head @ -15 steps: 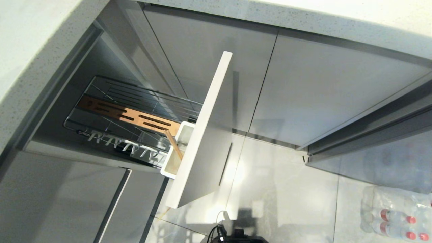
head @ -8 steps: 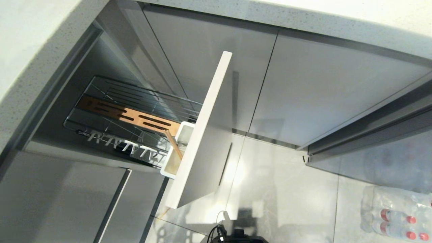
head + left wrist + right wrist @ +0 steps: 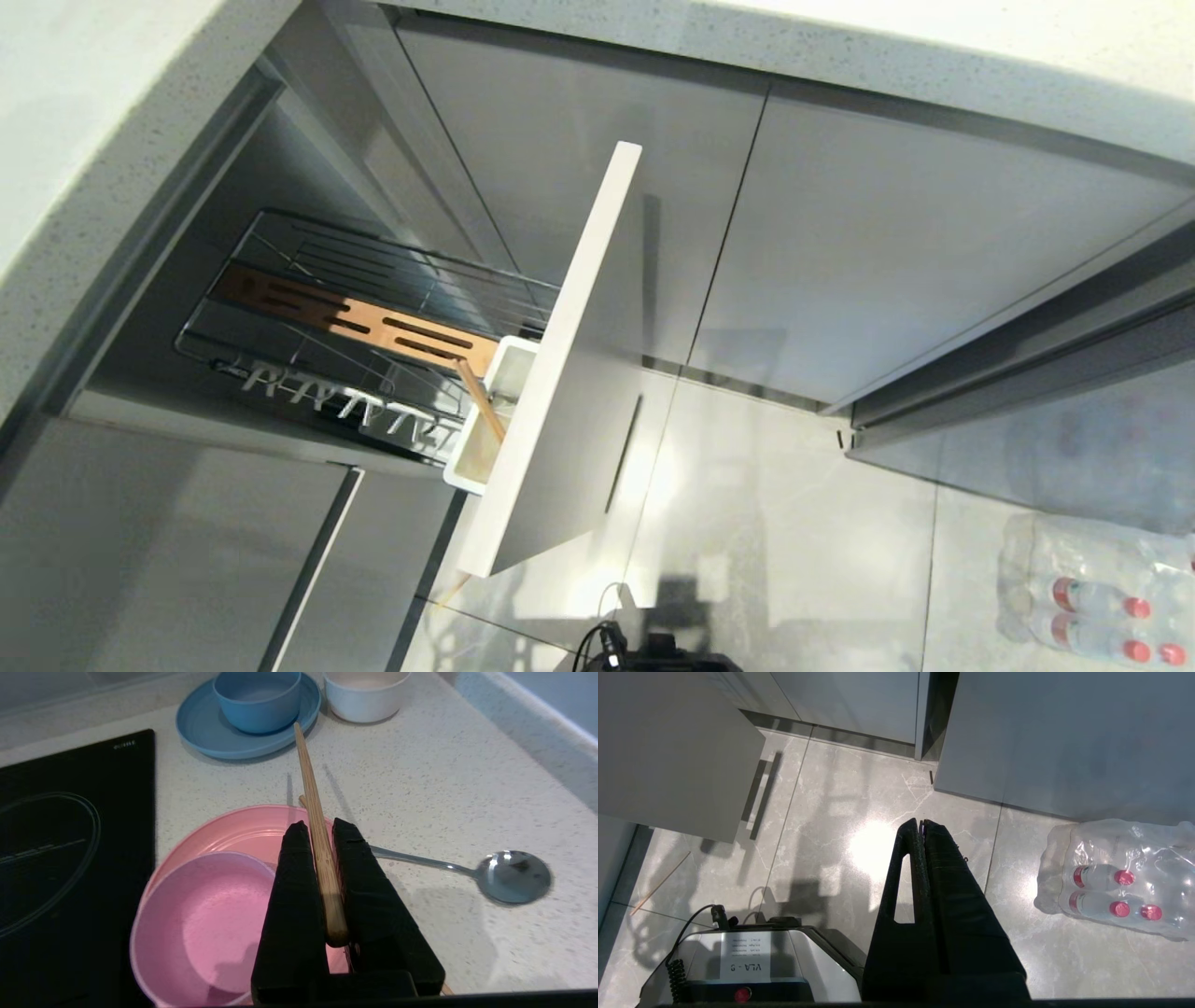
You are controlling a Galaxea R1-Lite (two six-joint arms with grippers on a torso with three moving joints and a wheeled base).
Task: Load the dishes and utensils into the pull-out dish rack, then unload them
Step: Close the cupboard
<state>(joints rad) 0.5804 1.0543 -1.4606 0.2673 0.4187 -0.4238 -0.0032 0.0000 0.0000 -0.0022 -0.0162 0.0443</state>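
Observation:
In the left wrist view my left gripper [image 3: 317, 828] is shut on a light wooden chopstick [image 3: 308, 774], which points out past the fingertips. It hangs over the pink plate [image 3: 233, 828] and the pink bowl [image 3: 205, 924] resting on that plate, on the speckled countertop. The silver spoon [image 3: 511, 876] lies on the counter beside the plate. In the head view the pull-out dish rack [image 3: 280, 233] stands pulled out, and one chopstick [image 3: 481, 401] leans in its white utensil cup [image 3: 509, 359]. My right gripper [image 3: 922, 822] is shut and empty above the floor.
A blue bowl [image 3: 257, 700] on a blue plate [image 3: 196, 728], a white bowl [image 3: 364, 695] and a black cooktop [image 3: 70, 835] share the counter. The rack's pale front panel [image 3: 579, 355] juts over the floor. A thin stick [image 3: 661, 884] and packed water bottles [image 3: 1115, 877] lie on the floor.

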